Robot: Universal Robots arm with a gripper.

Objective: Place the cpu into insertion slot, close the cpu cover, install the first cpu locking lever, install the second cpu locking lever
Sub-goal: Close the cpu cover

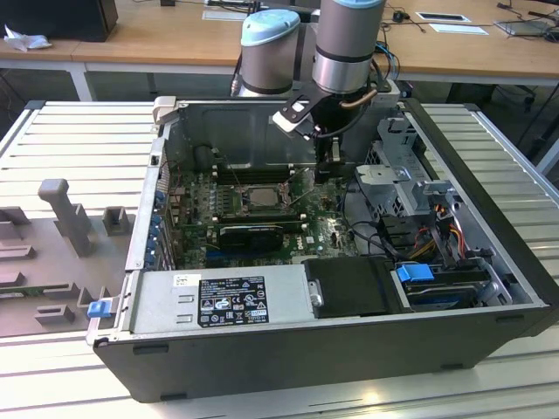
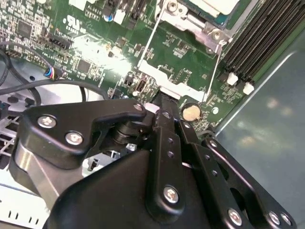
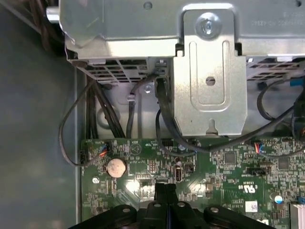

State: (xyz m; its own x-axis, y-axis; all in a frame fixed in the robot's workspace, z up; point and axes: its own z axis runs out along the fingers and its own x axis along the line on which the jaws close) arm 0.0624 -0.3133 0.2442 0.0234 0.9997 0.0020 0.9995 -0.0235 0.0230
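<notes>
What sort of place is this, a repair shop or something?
Most likely a robotics lab or test workshop: a robot arm reaches into an open computer case lying on a ribbed metal workbench, with wooden office desks behind it.

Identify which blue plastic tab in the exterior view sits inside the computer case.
The blue tab on the drive bay, toward the exterior view's right; the other blue tab clips outside the case corner, at the exterior view's left.
</notes>
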